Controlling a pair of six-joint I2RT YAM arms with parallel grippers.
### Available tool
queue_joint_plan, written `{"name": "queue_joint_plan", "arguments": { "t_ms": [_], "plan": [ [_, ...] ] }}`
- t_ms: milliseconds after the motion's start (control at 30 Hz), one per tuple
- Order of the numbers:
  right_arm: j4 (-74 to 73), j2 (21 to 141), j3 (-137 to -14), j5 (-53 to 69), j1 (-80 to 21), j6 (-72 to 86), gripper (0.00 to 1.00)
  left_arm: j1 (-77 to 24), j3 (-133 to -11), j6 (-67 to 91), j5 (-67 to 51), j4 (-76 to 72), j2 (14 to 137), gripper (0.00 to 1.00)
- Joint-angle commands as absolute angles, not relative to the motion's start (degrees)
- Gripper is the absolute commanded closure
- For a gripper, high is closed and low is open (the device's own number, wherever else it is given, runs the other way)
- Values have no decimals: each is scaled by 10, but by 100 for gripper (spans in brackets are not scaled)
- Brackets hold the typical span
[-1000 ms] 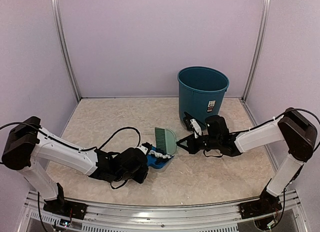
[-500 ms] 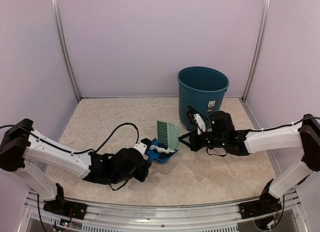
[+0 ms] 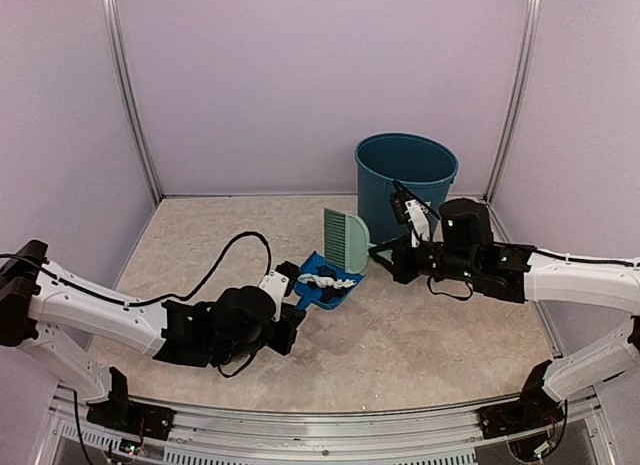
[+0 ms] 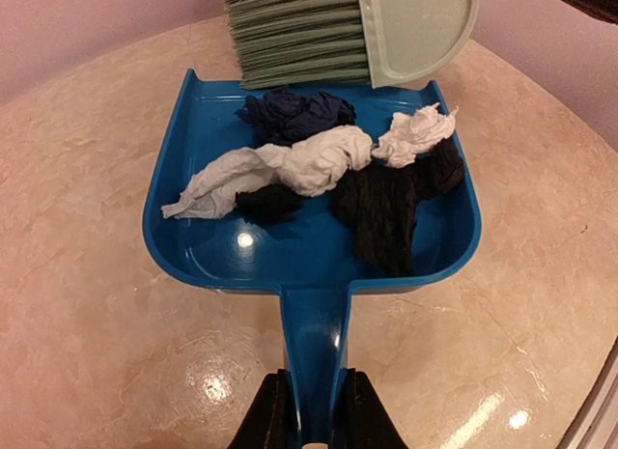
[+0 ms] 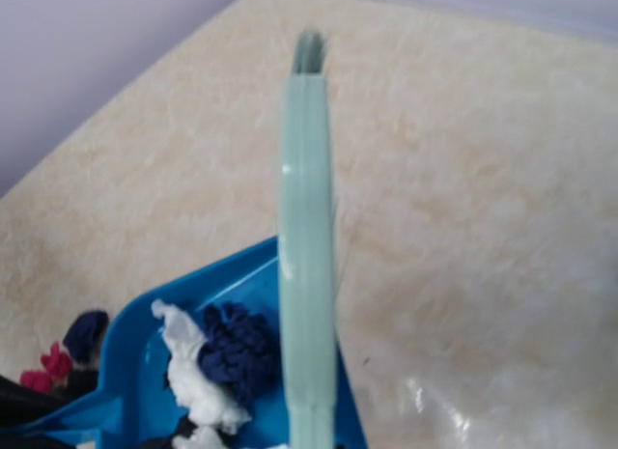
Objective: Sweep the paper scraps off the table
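- The paper scraps [image 4: 319, 169] lie in one loose heap on the floor of the blue dustpan [image 4: 193, 246], touching each other.
- A long white scrap [image 4: 280, 171], twisted like a rope, lies across the middle of the heap; a smaller white scrap [image 4: 415, 135] touches its right end.
- A dark navy scrap [image 4: 294, 113], crumpled, lies just behind it, near the open edge.
- A big black scrap [image 4: 386, 212] lies on the right, and a small black scrap [image 4: 268, 204] lies just in front of the long white one.
- In the right wrist view a navy bit [image 5: 85, 331] and a pink bit [image 5: 43, 369] lie outside the dustpan wall; what they rest on is not clear.
- The table [image 3: 200, 235] is flat, beige and faintly marbled, with a silver rail [image 3: 320, 425] at its near edge.
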State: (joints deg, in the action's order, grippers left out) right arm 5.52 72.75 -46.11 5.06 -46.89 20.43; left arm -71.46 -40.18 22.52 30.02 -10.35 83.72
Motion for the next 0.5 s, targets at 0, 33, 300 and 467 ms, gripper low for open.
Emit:
{"name": "queue_joint_plan", "arguments": {
  "t_ms": [0, 33, 300, 467],
  "plan": [
    [16, 695, -494, 23, -476, 182, 100, -721, -417, 207, 316, -128, 812, 100],
    [9, 691, -501, 21, -477, 179, 100, -720, -419, 207, 319, -124, 811, 100],
    [-23, 641, -528, -43, -477, 158, 100, -721, -451, 207, 312, -59, 791, 100],
    [-42, 613, -530, -75, -477, 145, 100, -722, -488, 209, 298, 39, 774, 100]
  ]
}}
